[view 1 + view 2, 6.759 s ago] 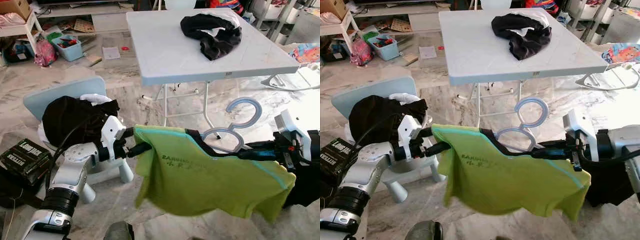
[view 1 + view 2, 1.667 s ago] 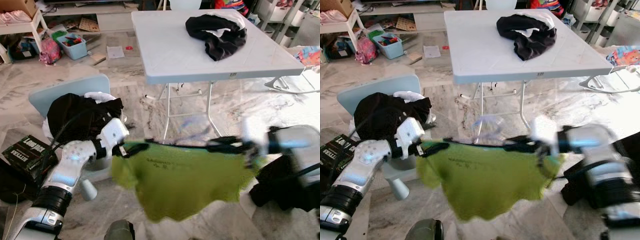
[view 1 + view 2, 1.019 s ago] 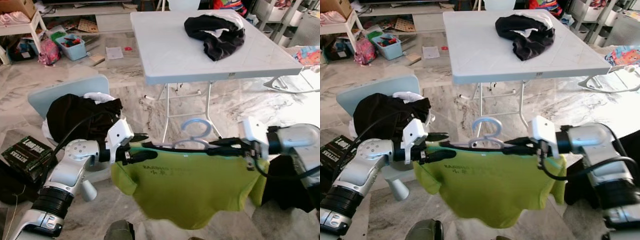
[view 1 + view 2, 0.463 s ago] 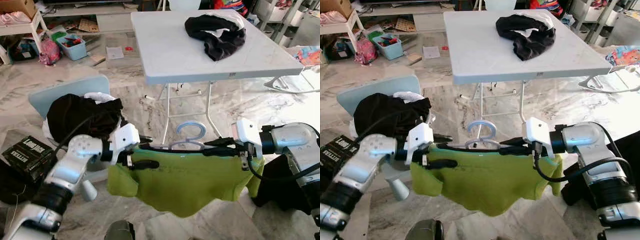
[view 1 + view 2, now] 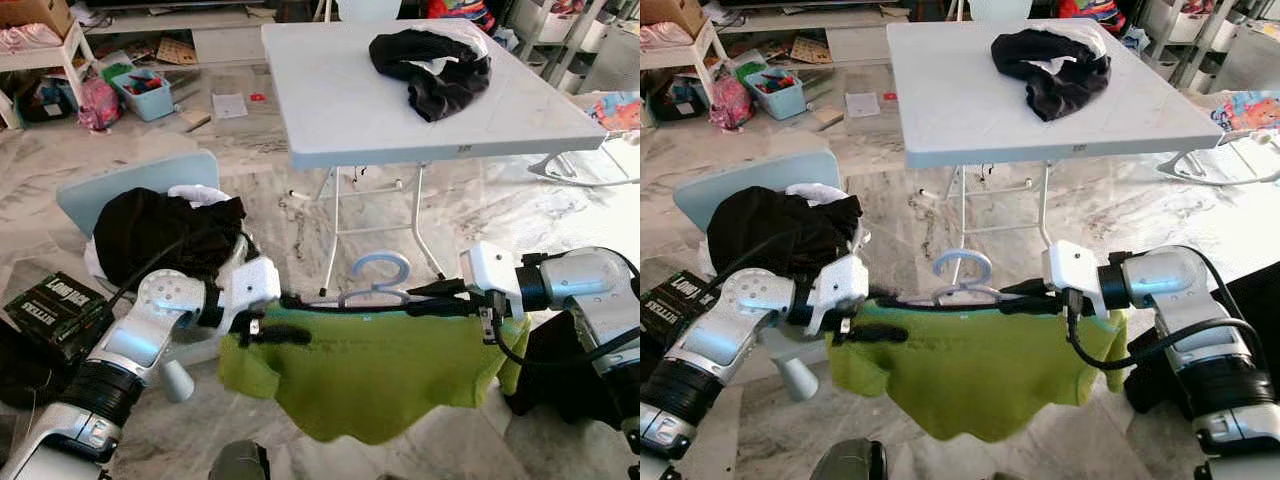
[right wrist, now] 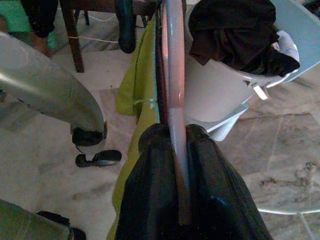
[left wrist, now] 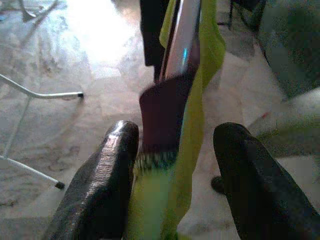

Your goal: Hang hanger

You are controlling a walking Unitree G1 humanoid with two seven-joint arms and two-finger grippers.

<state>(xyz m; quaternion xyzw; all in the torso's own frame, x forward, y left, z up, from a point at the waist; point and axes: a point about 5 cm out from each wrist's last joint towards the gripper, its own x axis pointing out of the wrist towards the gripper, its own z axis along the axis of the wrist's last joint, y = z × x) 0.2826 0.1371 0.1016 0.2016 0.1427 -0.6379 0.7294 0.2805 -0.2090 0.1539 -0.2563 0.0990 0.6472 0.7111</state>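
The hanger (image 5: 372,285), pale blue and carrying a green shirt (image 5: 375,370), is held level in mid-air between both arms, in front of the white surface (image 5: 330,110) and above the marble floor. The right end effector (image 5: 440,298) is clenched on the hanger's bar at the shirt's right shoulder, as its wrist view confirms. The left end effector (image 7: 172,165) is seen with its fingers parted around the hanger's left end and the shirt hem, apparently released rather than gripping. Compared with a second ago, the shirt and the arms are in nearly the same places; several seconds back the hanger was tilted with the shirt bunched across it. The garment is thus judged to be seated on the hanger, with the actual hanging not yet done. A black garment (image 5: 430,65) is left on the surface, and dark clothes (image 5: 165,235) are piled on a small blue chair (image 5: 130,185) at the robot's left.
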